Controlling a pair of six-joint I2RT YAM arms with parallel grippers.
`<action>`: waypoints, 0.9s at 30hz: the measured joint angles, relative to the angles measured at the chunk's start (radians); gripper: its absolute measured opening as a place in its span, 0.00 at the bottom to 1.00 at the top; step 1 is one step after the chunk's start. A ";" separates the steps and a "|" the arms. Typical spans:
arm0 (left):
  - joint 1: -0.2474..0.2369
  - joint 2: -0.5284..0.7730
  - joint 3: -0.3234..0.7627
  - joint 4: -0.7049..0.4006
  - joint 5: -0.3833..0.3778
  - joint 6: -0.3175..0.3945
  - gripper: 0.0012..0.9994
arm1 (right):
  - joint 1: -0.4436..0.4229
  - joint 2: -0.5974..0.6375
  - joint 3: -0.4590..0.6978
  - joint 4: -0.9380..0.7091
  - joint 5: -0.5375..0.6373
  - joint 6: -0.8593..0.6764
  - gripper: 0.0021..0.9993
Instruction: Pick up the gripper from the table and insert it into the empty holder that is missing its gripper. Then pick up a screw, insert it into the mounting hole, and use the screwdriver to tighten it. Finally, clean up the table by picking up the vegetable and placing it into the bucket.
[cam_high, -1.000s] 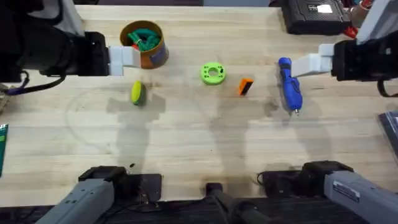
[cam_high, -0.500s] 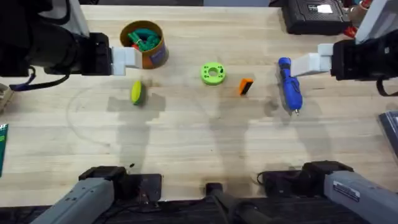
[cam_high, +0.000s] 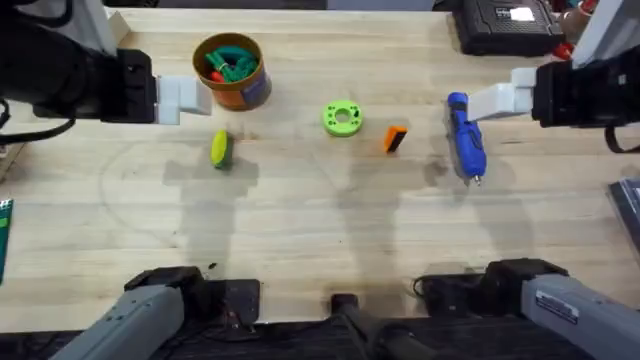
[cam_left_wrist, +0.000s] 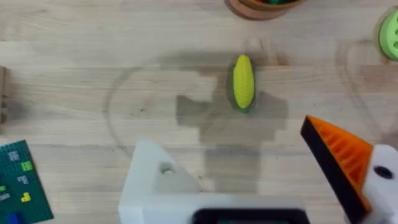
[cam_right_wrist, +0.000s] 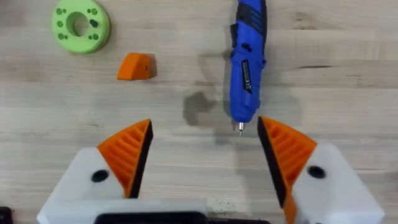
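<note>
While both grippers hang open and empty, the blue screwdriver (cam_high: 465, 136) lies lengthwise, silvery tip toward the arms' bases.

Overhead layout on the table (cam_high: 320, 240): the bucket (cam_high: 230, 68) stands at the far left, with the vegetable (cam_high: 220, 149) lying just in front of it. To the right, near the table's middle, lies the ring disc (cam_high: 342, 118); the gripper (cam_high: 396, 138) sits just right of it and slightly nearer. Farther right lies the screwdriver (cam_high: 465, 137), lengthwise front to back, tip toward the near edge. A dark case (cam_high: 505, 24) rests at the far right edge behind it.
</note>
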 joint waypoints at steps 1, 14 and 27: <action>0.000 0.007 0.000 -0.007 0.004 0.000 0.99 | 0.000 0.000 0.000 0.000 0.000 0.000 0.99; -0.031 0.094 -0.123 0.149 0.011 -0.038 0.99 | 0.000 0.000 0.000 -0.001 0.000 0.000 0.99; -0.112 0.315 -0.141 0.281 0.033 -0.107 0.99 | 0.000 0.000 0.000 -0.001 0.000 0.000 0.99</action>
